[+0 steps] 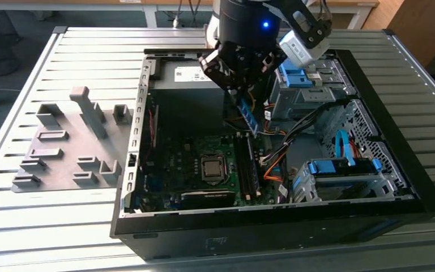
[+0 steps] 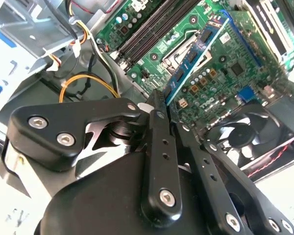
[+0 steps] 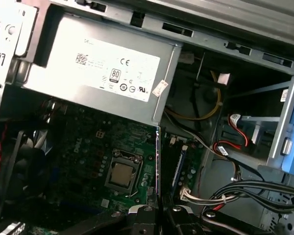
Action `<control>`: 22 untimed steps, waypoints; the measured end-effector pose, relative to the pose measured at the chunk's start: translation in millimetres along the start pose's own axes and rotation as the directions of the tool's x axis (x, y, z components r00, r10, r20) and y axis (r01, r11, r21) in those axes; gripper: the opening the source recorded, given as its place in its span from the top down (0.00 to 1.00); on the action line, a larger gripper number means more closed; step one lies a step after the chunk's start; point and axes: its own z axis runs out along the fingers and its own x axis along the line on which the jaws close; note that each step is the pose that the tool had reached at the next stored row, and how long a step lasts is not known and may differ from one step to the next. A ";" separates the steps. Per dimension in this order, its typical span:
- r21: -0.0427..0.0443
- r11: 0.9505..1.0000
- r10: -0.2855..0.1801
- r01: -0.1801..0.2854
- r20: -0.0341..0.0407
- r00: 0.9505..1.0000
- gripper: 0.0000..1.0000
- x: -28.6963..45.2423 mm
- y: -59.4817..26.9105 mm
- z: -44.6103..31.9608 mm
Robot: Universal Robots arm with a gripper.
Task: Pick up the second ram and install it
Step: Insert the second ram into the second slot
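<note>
ram stick [image 1: 249, 116] was held on edge in the pincer [image 1: 242, 90], upper centre of the exterior view | long axis was pointed down toward the memory slots [image 1: 248, 164] on the green board [image 1: 195, 158] | pincer was closed on the stick's upper end [image 2: 198, 46] | computer case [image 1: 399, 187] was open on the counter [image 1: 66, 226]

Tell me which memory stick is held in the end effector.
The second ram, clamped in the end effector above the motherboard; the other stick sits in its slot.

Power supply [image 3: 98, 73]: white label [image 3: 118, 73] with a CE mark and certification symbols; remaining print illegible.
</note>
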 end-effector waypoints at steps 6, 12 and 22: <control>0.000 0.995 0.100 -0.100 0.000 0.995 0.86 0.0 0.1 2.4; 0.001 0.980 0.198 -0.198 -0.001 0.980 0.86 0.0 0.3 4.7; 0.001 0.968 0.253 -0.253 -0.001 0.968 0.86 -3.9 -0.2 14.9</control>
